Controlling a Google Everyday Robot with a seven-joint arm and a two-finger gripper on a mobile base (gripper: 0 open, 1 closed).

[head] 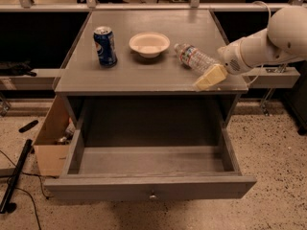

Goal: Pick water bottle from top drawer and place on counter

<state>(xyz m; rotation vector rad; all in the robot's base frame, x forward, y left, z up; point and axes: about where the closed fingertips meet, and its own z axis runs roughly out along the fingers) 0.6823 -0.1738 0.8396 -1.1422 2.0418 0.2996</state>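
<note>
The water bottle (194, 58) lies on its side on the counter (144, 74), right of the middle, with its white cap pointing toward the bowl. My gripper (210, 76) is at the bottle's bottom end near the counter's front right edge. It is low over the surface, on the white arm that reaches in from the right. The top drawer (151, 163) is pulled fully open below the counter, and its inside shows nothing in it. Its small metal knob (152, 195) is on the front panel.
A blue soda can (105, 46) stands on the counter's left side. A cream bowl (149, 44) sits at the middle back, just left of the bottle's cap. A brown cardboard box (49, 140) stands on the floor left of the drawer. A black pole (17, 175) lies at the far left.
</note>
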